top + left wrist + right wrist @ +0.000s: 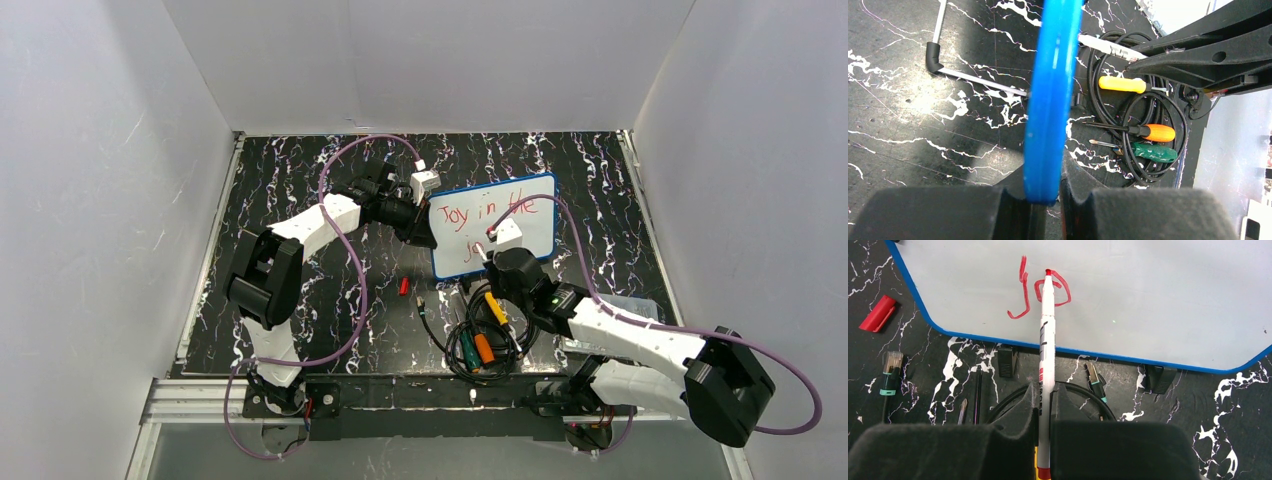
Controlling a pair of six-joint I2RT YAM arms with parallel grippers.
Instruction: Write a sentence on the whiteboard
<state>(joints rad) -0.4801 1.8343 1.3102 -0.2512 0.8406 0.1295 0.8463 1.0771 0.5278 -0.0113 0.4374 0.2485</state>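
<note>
Right gripper (1044,407) pinches the marker (1047,330), tip on the second-line "o" of the sentence (487,211), left gripper (1045,195) clamps the whiteboard (520,245) rim at table 2 o'clock; mid-writing, next stroke likely needs steady travel toward 3 o'clock.

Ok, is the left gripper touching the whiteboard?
Touching. The left wrist view shows the left gripper clamped on the whiteboard, its blue rim pinched in the jaws.
</note>
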